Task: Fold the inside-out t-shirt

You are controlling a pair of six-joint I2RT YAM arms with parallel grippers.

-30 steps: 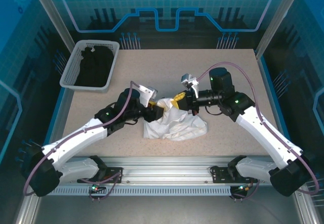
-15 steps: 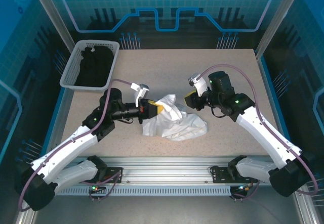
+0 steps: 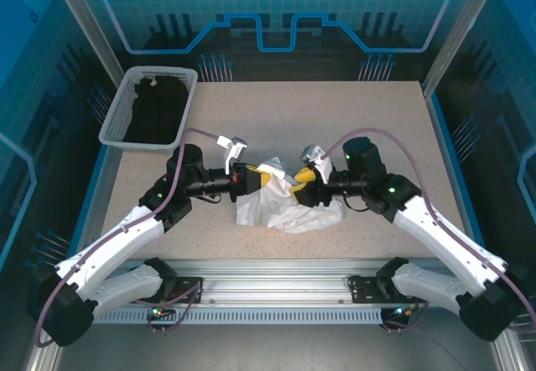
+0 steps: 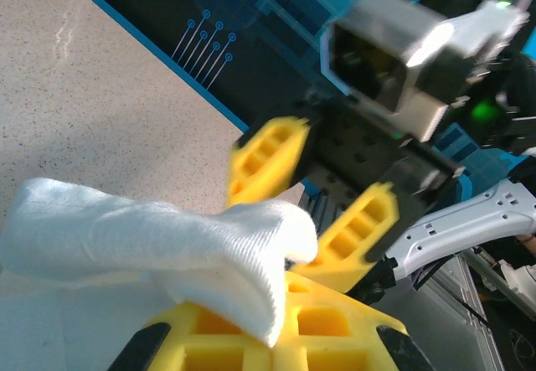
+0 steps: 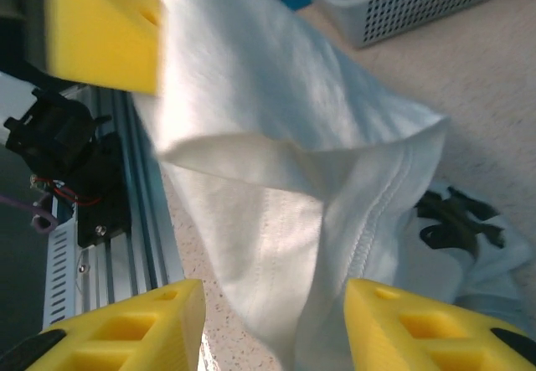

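A: What's far left?
B: A grey basket holding a black garment, at the back-left corner of the table; well apart from the rest.
A: And the left gripper?
B: Clamped on a raised fold of the white t-shirt; the rest lies crumpled mid-table, near the front edge.
A: The right gripper?
B: Facing the left gripper, close to it; fingers spread apart; cloth hangs between them, not pinched; the black print shows just past them.
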